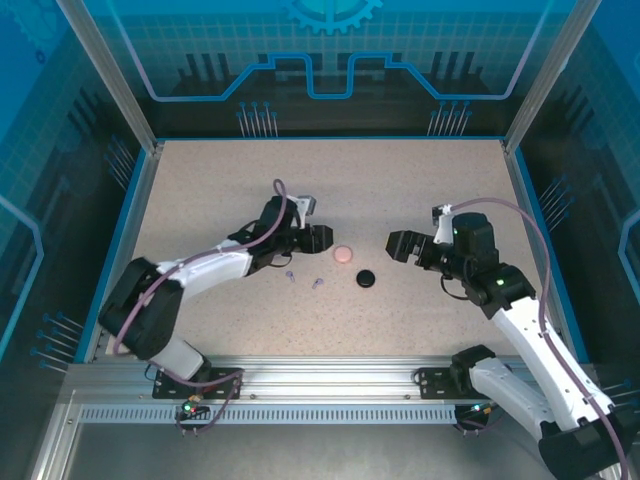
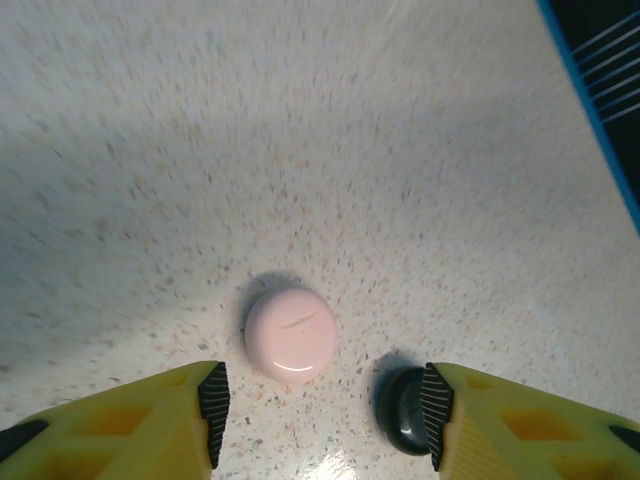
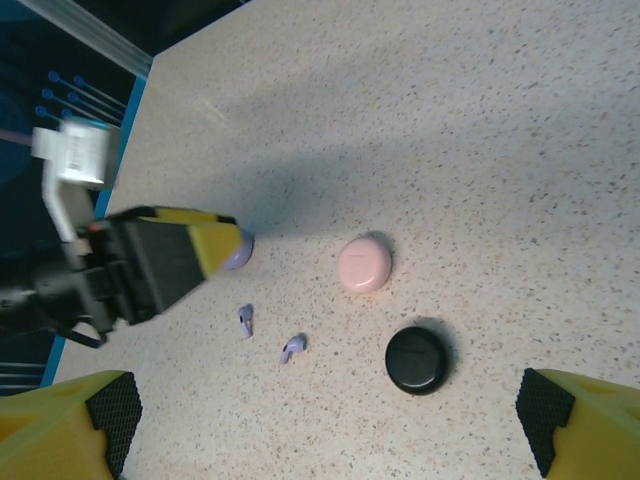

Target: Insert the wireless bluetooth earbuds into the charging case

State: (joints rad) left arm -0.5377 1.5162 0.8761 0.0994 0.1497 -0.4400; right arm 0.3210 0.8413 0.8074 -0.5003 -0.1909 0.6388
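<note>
Left hand [image 2: 320,412] and right hand [image 3: 328,415] both stand apart and empty, probably ready for the lilac buds [image 3: 292,347] at centre.

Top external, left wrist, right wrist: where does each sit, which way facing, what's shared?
Top external: above and behind the bases, looking down on the table; both arms, left gripper, right gripper.
Left wrist: on the left arm, looking down past its own fingers at the pink case and black case.
Right wrist: on the right arm, facing the left gripper; own fingertips at the bottom corners.
Shared: all see both cases; top and right wrist see two lilac earbuds.
</note>
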